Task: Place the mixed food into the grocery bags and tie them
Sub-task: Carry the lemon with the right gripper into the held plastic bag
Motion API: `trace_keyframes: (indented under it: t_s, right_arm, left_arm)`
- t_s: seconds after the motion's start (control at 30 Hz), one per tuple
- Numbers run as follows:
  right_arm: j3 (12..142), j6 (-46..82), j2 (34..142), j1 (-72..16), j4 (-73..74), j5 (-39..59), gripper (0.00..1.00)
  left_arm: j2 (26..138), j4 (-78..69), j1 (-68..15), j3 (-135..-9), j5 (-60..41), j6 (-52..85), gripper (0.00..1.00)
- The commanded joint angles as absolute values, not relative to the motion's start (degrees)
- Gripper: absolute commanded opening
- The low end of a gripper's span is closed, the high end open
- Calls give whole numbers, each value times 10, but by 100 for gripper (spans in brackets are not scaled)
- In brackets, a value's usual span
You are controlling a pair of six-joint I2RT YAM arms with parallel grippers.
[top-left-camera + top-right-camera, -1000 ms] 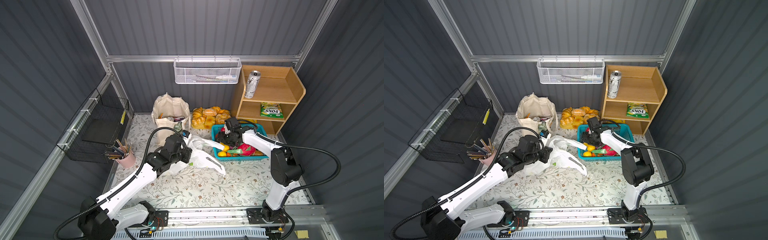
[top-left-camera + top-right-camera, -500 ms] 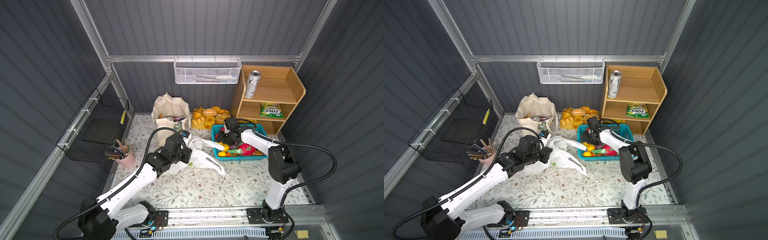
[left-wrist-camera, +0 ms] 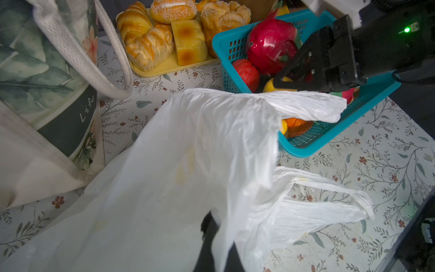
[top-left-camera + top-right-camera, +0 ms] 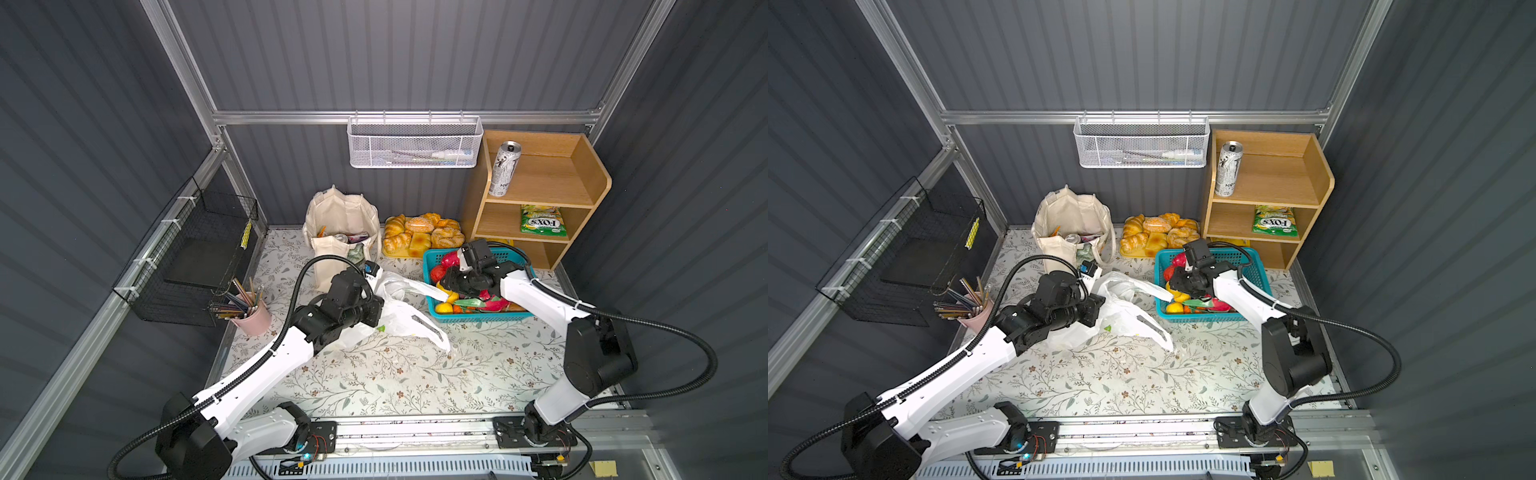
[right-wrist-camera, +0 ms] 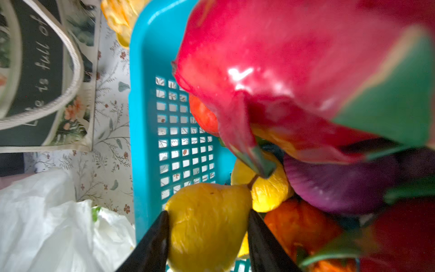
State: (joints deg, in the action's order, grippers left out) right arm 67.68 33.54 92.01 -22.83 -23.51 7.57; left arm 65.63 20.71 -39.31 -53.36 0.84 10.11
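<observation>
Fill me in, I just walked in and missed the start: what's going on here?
The two arms are bagging groceries. The left gripper is shut on the white plastic bag, holding it up beside the teal basket. The right gripper is in that basket, jaws either side of a yellow pear; a firm grip is unclear. The canvas tote already holds some items. The drink can and FOX'S pouch sit on the wooden shelf, not yet packed.
</observation>
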Motion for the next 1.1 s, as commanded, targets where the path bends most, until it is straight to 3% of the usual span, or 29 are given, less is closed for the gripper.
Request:
trace_keyframes:
  t_s: [0.0, 0.2, 0.37, 0.67, 1.07]
  right_arm:
    - [659, 348, 868, -225, -230, 80, 46]
    - [603, 350, 719, -238, -232, 101, 46]
    - [589, 351, 645, -307, -252, 92, 46]
    - [619, 361, 730, -423, -185, 108, 45]
    - [621, 356, 788, -376, -145, 109, 44]
  left_arm:
    - [658, 204, -391, -531, 0, 110, 0]
    - [660, 207, -391, -535, -3, 110, 0]
    - [668, 205, -391, -538, -14, 107, 0]
    - [677, 203, -391, -558, -58, 117, 0]
    - [685, 205, -392, -589, -140, 108, 0]
